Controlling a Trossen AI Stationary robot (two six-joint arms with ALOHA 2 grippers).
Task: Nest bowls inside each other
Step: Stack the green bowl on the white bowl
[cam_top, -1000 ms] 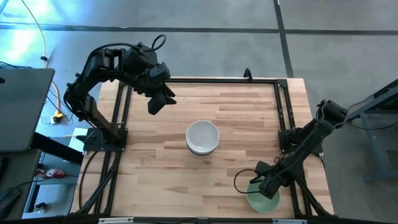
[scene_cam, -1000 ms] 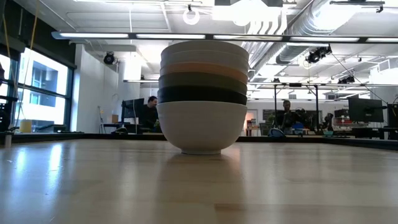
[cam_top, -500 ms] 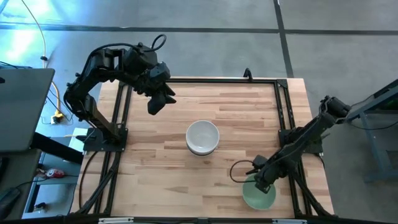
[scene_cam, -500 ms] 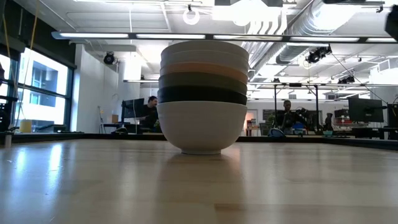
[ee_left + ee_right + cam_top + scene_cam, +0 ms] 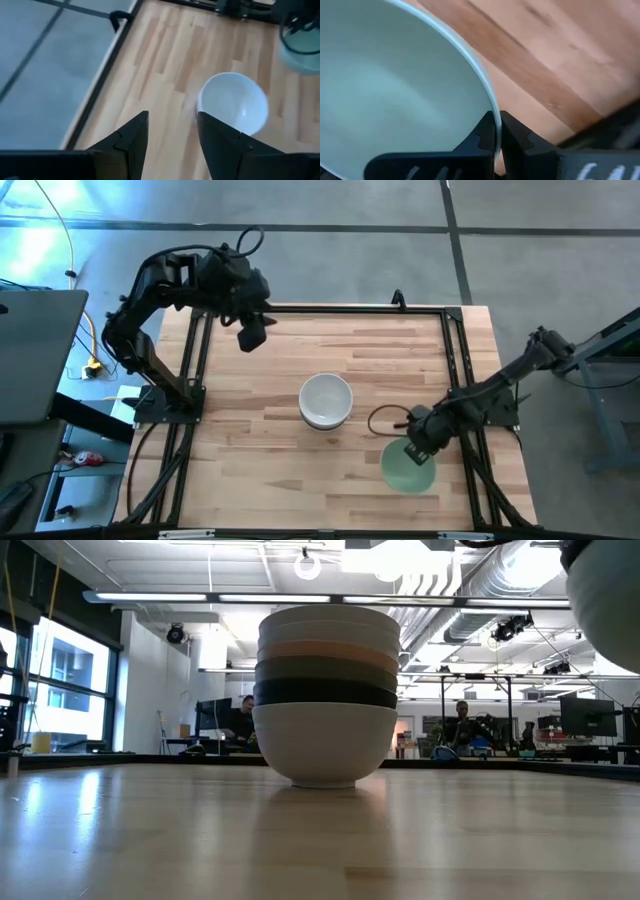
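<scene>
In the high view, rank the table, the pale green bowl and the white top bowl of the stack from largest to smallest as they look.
1. table, by far the largest.
2. and 3. pale green bowl and white top bowl look about alike; the green one is lifted nearer the camera, pinched at its rim by the right gripper, so I won't rank them.

open-plan lab: exposed ducts (image 5: 520, 580), monitors (image 5: 580, 718), wooden table (image 5: 330, 460).

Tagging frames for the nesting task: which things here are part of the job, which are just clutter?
Job:
- bowl stack, mid-table, white bowl on top
- green bowl, rim pinched in the right gripper
- left gripper, open, empty, over the table's far left

Not the job:
- black frame along the table edges
- people at desks in the room behind
</scene>
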